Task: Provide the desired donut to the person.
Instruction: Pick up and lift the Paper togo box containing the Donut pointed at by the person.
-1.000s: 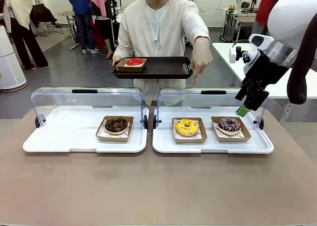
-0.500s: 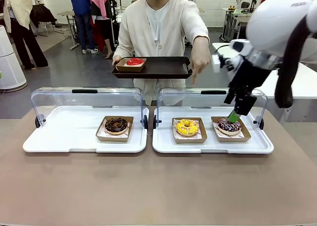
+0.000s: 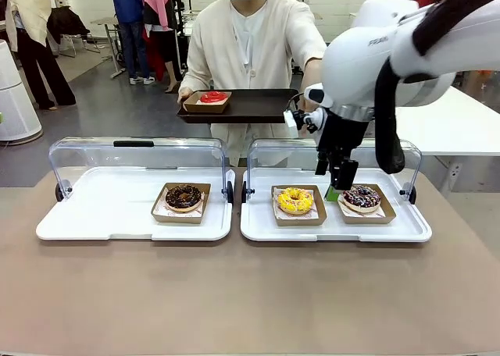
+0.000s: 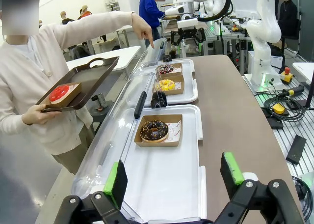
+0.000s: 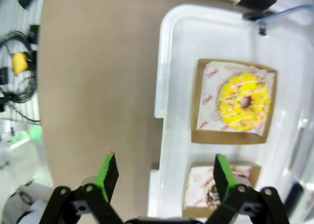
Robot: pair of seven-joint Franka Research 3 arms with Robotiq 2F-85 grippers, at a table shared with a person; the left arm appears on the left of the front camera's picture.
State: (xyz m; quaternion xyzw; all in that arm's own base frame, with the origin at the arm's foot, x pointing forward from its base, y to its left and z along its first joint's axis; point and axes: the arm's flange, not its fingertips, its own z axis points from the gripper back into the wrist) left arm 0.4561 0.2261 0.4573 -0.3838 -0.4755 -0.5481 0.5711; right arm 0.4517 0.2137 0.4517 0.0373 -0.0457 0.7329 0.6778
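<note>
Currently the yellow donut is laid flat, hole up, in an open cardboard box on the right white tray. It is round, so no long axis can be given. Its box is set square to the tray edges, just beside the box of a dark sprinkled donut. A chocolate donut is boxed on the left white tray. Both trays are set on the brown surface, clear lids raised at the far side.

The right arm is brought in from picture right and bent over the right tray. The right gripper is pointed straight down, tips well above the two boxes. Contact with either box is not made. Its jaws are spread wide, nothing grasped; in the right wrist view the yellow donut is seen ahead of the pads.

The left gripper is held released, empty, above the end of the left tray, aimed along the row of trays.

A dark tray with a red donut in a box is held by the person at the far side. The other arm is stretched out, pointing hand with index finger down over the right tray's lid. Which donut is meant cannot be told exactly.
</note>
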